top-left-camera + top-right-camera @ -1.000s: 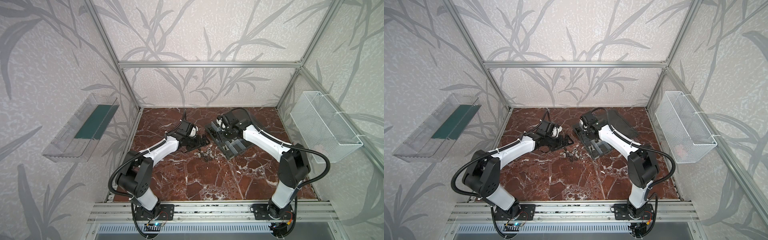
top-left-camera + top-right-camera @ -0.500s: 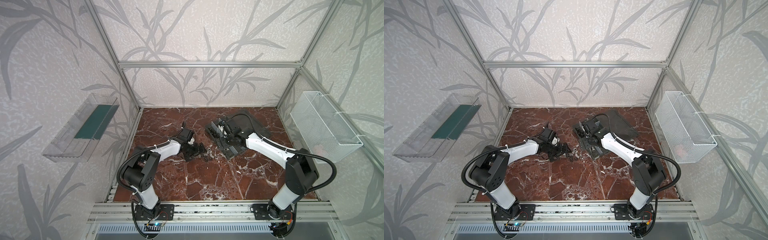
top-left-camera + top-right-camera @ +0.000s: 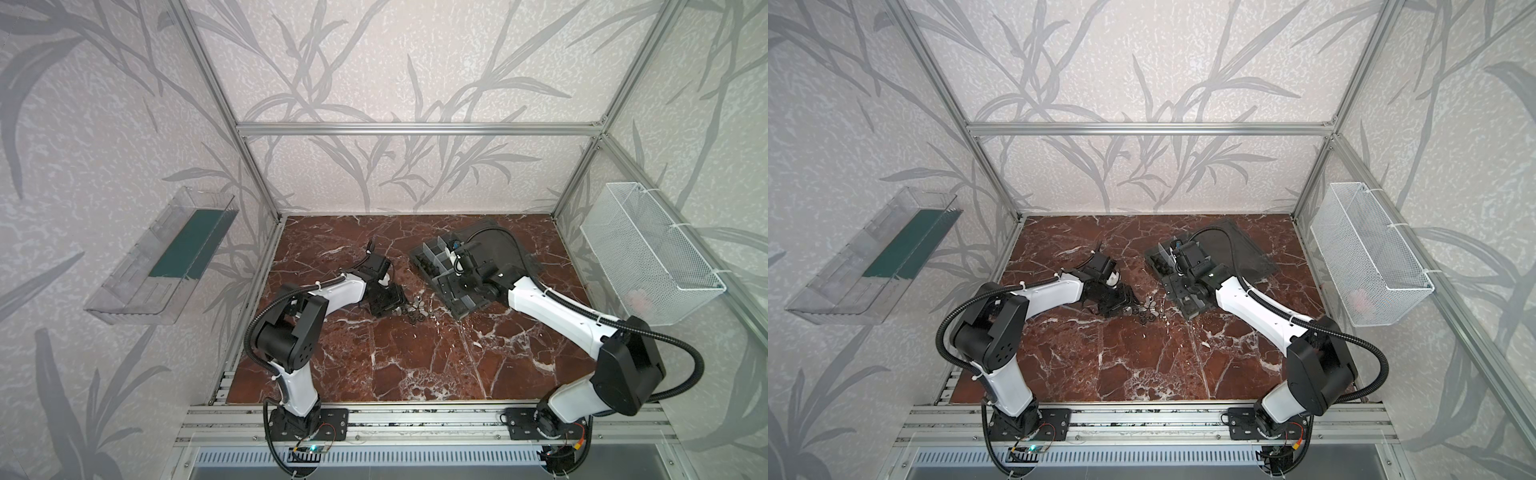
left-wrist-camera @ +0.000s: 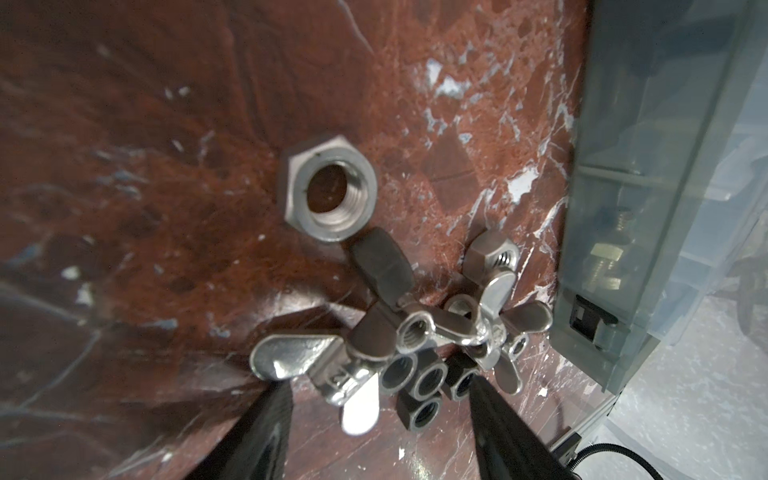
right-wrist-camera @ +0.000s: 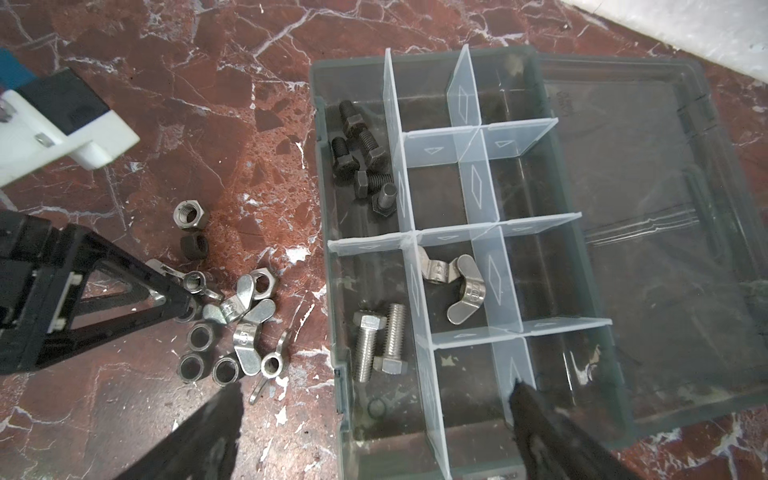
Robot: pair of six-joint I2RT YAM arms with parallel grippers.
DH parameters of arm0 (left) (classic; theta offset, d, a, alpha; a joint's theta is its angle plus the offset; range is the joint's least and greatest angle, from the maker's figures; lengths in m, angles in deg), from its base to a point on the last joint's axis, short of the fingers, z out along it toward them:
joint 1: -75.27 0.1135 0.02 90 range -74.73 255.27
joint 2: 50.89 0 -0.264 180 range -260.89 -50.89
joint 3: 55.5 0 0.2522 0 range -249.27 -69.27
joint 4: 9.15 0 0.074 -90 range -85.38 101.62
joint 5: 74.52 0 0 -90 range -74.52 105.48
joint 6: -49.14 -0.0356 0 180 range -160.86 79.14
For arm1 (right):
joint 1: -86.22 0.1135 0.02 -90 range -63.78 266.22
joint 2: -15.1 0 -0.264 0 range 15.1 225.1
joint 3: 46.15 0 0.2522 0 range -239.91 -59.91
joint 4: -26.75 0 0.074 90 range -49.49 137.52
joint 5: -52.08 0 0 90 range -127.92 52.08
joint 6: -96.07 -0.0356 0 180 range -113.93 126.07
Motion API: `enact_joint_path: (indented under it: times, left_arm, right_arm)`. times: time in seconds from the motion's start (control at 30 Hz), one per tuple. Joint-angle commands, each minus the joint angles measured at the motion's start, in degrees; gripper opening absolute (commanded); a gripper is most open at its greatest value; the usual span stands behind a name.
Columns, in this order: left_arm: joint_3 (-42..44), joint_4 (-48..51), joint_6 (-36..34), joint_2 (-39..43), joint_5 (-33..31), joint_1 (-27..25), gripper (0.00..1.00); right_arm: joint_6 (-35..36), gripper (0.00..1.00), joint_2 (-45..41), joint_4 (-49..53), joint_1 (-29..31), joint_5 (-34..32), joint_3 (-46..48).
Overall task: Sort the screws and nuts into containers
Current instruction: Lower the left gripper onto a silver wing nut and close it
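- Now left end effector [image 4: 378,384] straddles the nuts [image 4: 419,382], half wide, gripping nothing.
- Right end effector [image 5: 378,384] wide, empty, above containers [image 5: 478,187].
- Next probably: pinch one nut alone.

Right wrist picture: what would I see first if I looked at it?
A jumbled heap of shiny and black nuts lies on the red marble table, right beside the grey box. Inside the box, dark screws, silver screws and two wing nuts each have their own compartment. The left tool pokes into the heap.

Left pincer [image 4: 376,388] part-open, right pincer [image 5: 378,386] wide-open.
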Motion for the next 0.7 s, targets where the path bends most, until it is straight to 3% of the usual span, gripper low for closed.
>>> enact_joint_path:
  times: [0.0, 0.27, 0.67]
  left_arm:
    - [-1.56, 4.55, -2.97, -3.08, -2.98, 0.46, 0.59]
    - [-4.15, 9.59, -7.16, -3.77, -8.0, 1.34, 0.41]
    - [-5.13, 10.55, -8.37, -5.45, -10.65, -0.58, 0.37]
  right_arm:
    - [0.1, 0.99, -1.88, -1.92, -0.2, -0.55, 1.68]
    - [-0.44, 0.99, -3.47, -2.9, -0.23, 0.07, 4.01]
    - [-0.1, 0.99, -5.77, -1.88, -0.23, -0.37, 5.84]
